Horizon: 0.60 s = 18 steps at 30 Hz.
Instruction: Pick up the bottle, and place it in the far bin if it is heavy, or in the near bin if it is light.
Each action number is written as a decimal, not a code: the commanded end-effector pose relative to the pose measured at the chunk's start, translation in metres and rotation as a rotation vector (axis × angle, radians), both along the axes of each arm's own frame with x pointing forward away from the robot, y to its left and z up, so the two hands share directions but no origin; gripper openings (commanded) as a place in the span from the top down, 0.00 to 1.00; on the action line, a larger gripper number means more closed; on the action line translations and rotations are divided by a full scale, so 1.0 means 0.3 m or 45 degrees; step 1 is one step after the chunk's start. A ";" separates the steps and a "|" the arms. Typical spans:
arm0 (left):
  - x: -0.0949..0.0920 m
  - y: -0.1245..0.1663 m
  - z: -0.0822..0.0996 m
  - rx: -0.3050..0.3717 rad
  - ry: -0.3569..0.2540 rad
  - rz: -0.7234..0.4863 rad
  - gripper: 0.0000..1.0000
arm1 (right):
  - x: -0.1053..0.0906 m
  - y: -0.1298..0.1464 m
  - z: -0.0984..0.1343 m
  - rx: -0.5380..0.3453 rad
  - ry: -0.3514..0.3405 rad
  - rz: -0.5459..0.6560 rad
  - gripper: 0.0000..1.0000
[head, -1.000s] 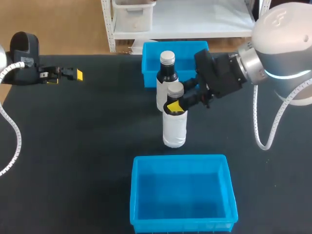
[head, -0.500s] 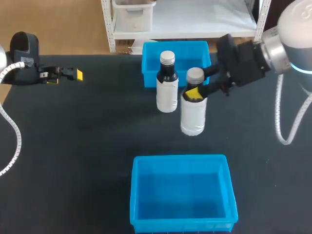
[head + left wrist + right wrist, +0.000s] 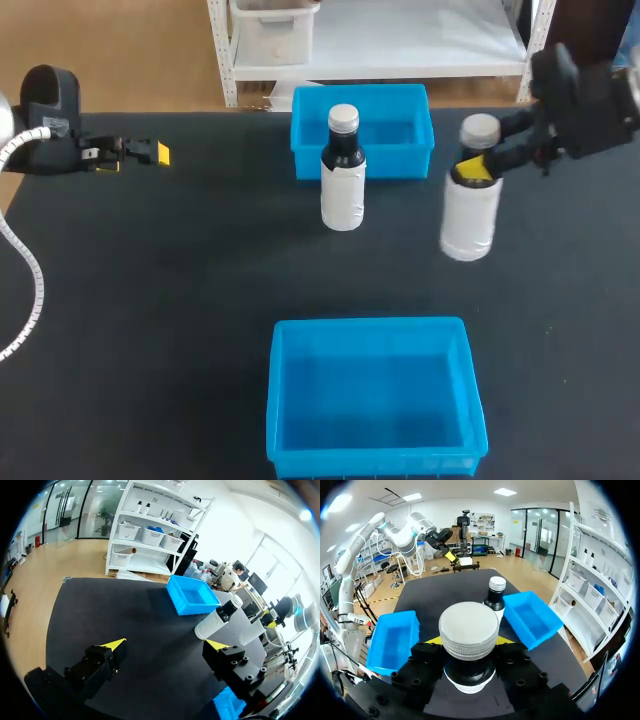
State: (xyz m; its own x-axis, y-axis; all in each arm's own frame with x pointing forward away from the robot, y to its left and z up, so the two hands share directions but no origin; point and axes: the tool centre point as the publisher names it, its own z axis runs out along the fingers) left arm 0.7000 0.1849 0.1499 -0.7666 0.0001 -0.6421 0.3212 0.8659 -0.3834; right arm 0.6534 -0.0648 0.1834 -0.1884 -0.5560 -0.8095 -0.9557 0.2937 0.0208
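**Bottle held by the neck, weight not yet shown**

Our right hand (image 3: 478,168) is closed on the bottle (image 3: 470,215). Its two yellow-tipped fingers pinch the dark neck from either side, just under the grey screw cap. The bottle hangs upright over the tabletop (image 3: 180,300) towards the far right corner and seems to be clear of the surface. It is beside the far bin (image 3: 400,165), not over it. A second bottle (image 3: 343,175) stands just in front of that bin. The near bin (image 3: 370,325) sits at the middle of the near edge, well apart from both bottles.

Our left hand (image 3: 140,153) rests near the far left corner, its fingers spread wide and holding nothing.

We judge the bottle stiff and probably breakable. Its white sleeve looks smooth and would slip in a pinch. The neck is the better hold, because the cap's rim gives the fingers a ledge. We cannot tell its weight from its look, and it hangs straight, so which bin it belongs in is undecided.
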 end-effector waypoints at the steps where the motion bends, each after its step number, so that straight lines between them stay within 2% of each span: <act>1: 0.000 0.000 0.000 0.000 0.000 0.000 0.00 | -0.066 -0.095 0.093 -0.012 -0.006 -0.021 1.00; 5: 0.000 0.000 0.000 0.000 0.000 0.000 0.00 | -0.105 -0.124 0.147 0.009 0.008 0.004 1.00; 9: 0.000 0.000 0.000 0.000 0.000 0.000 0.00 | -0.157 -0.122 0.189 -0.017 0.011 0.038 1.00; 18: 0.000 0.000 0.000 0.000 0.000 0.000 0.00 | -0.304 -0.069 0.295 0.066 0.015 0.137 1.00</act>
State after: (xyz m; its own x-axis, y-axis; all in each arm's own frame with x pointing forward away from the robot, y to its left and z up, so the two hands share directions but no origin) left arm 0.7000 0.1849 0.1499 -0.7666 0.0001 -0.6421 0.3212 0.8659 -0.3834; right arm 0.5774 -0.0784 0.2590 -0.1457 -0.5392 -0.8295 -0.9809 0.1879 0.0502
